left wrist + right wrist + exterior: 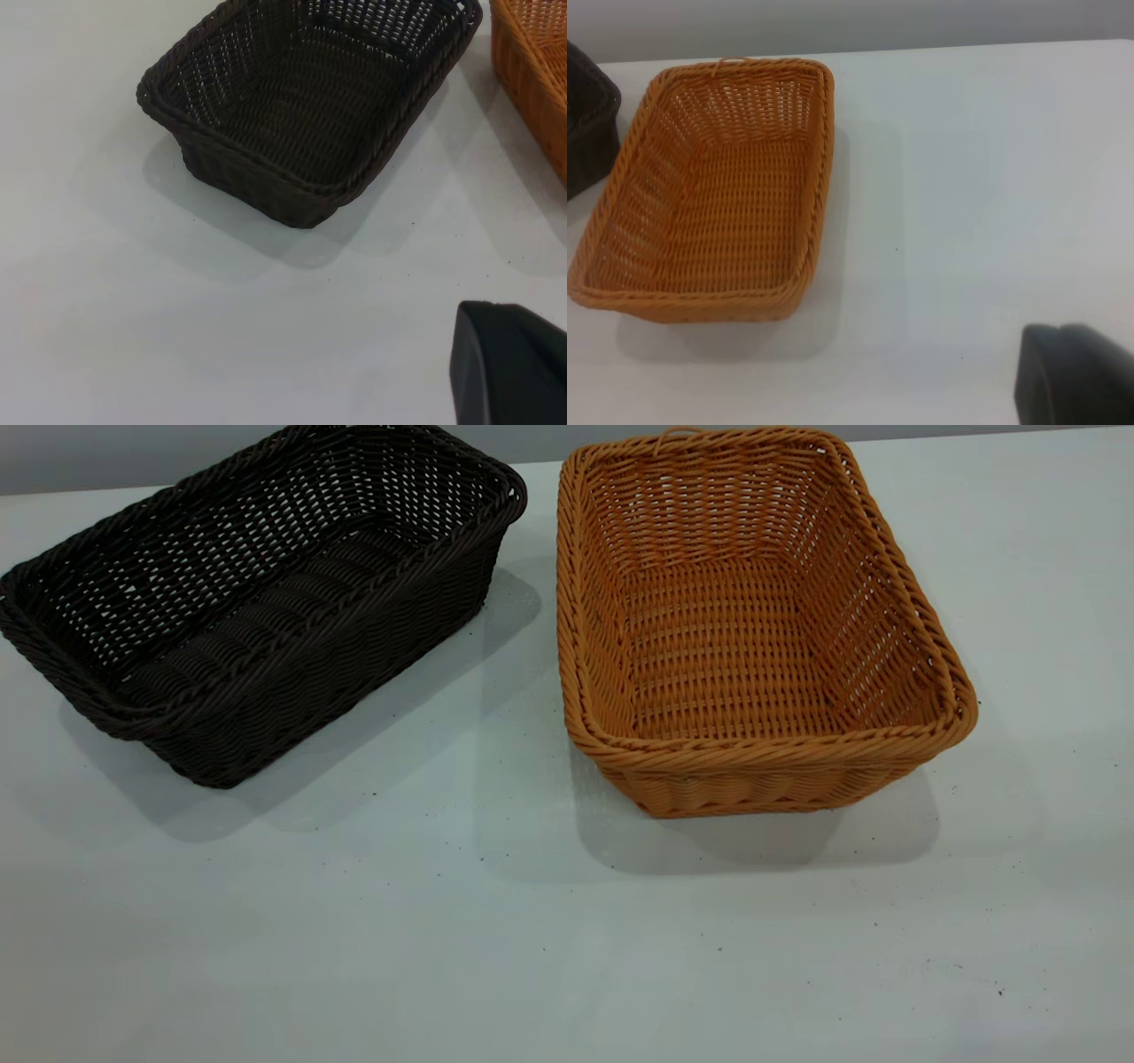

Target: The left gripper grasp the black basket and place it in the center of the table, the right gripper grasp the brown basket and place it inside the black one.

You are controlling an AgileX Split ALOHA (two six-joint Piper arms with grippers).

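Black basket (306, 111), the rectangular woven wicker-style one, very dark brown-black with braided rim and sloping open-weave sides, sits upright on the white speckled tabletop (496, 948), ahead of the left end effector (509, 367) and well apart from it. Only a dark corner of that end effector shows in the left wrist view; can't tell whether it's spread or closed. Same for the right end effector (1076, 376): a dark edge only, state unknown. Neither appears in the exterior view.

Step in hand, as I read it: left arm approach, nothing grasped yet. Suggest coming down over the near short-end rim with one finger inside the wall and one outside, then pinching the braided rim. The weave is open, so keep the fingertip from snagging between strands. Lift enough that the base clears the tabletop, then set it in the open middle area, level.

Beyond the right end effector, well apart, stands the orange-tan rectangular woven wicker-style brown basket (753, 629), braided rim, small loop on its far short end, upright and empty. Both baskets lie side by side, close at their far corners but not touching as far as I can tell; black one is angled, also empty.
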